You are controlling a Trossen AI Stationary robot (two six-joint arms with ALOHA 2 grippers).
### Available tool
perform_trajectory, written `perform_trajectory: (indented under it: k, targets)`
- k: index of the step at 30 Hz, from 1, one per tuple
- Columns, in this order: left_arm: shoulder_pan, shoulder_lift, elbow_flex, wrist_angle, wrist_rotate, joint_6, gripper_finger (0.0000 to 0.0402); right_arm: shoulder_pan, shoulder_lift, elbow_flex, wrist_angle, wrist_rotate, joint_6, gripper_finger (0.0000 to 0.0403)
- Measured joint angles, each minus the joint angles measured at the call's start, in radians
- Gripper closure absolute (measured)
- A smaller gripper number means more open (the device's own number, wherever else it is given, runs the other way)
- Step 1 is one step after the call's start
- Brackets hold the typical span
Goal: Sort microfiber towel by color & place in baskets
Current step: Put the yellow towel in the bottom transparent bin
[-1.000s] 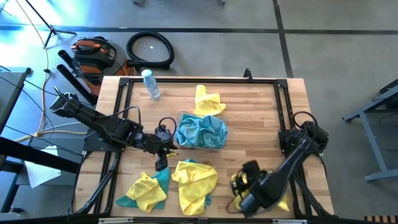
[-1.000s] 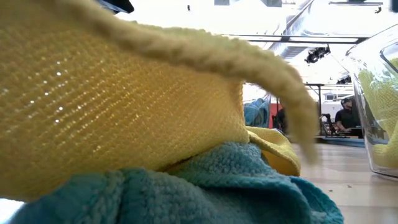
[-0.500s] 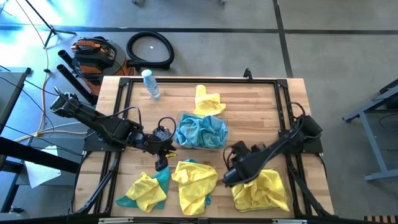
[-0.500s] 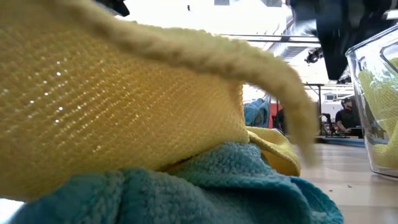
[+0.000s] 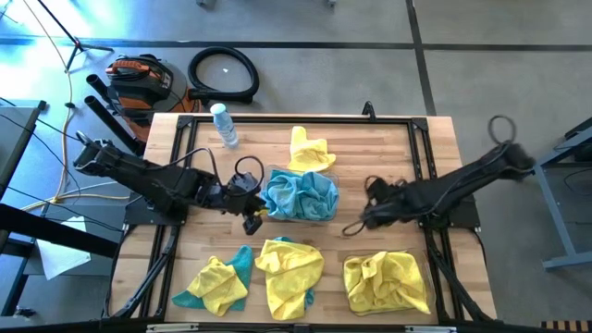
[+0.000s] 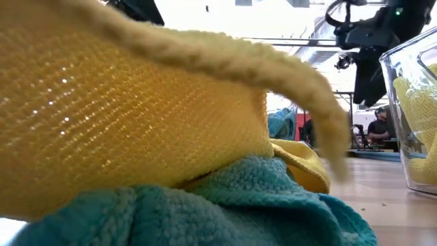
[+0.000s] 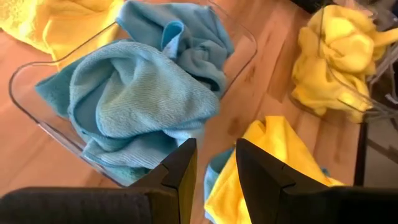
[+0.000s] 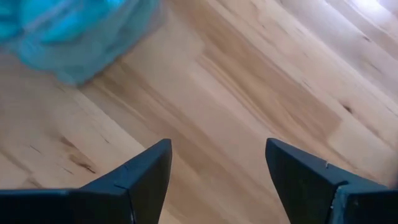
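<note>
The left gripper [image 5: 253, 218] hangs just off the left edge of the basket of teal cloths [image 5: 300, 195], its 2 fingers [image 7: 180, 171] a narrow gap apart with nothing between them. In its wrist view the tips sit over the near rim of that clear basket [image 7: 37, 118], with the crumpled teal cloths [image 7: 134, 93] just beyond and a yellow cloth [image 7: 273, 165] on the wood beside the tips.

The right gripper [image 5: 355, 227] is over bare table [image 5: 379, 148] between the teal basket and the second basket [image 5: 387, 282], apart from both. Its fingers [image 8: 140, 177] are spread wide and hold nothing; its wrist view shows only wood between them, with the teal basket's corner [image 8: 74, 37] further off.

The second basket sits at the front right of the table, filled with yellow cloths. At the front middle lies a yellow cloth over a teal one [image 5: 289, 268]; to its left a yellow and teal pair [image 5: 215, 282]. A single yellow cloth [image 5: 308, 150] lies behind the teal basket. A clear bottle [image 5: 223, 125] stands at the back left corner
</note>
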Motion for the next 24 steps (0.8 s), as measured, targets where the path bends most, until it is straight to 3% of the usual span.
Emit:
perform_trajectory:
  k: [4,10,16,24]
  targets:
    - [0.003,0.0,0.001,-0.025,0.0,-0.117,0.0303,-0.067,-0.179,-0.138,0.157,0.0,-0.109,0.0148]
    - [-0.045,0.0,0.001,-0.182,0.013,-0.492,0.0304,-0.166,-0.341,-0.256,0.259,-0.02,-0.249,0.0148]
    - [-0.154,0.0,0.001,-0.297,0.024,-0.884,0.0327,-0.252,-0.384,-0.27,0.263,-0.059,-0.378,0.0148]
    - [-0.338,0.089,0.036,-0.311,0.026,-1.273,0.0387,-0.309,-0.381,-0.27,0.269,-0.089,-0.498,0.0148]
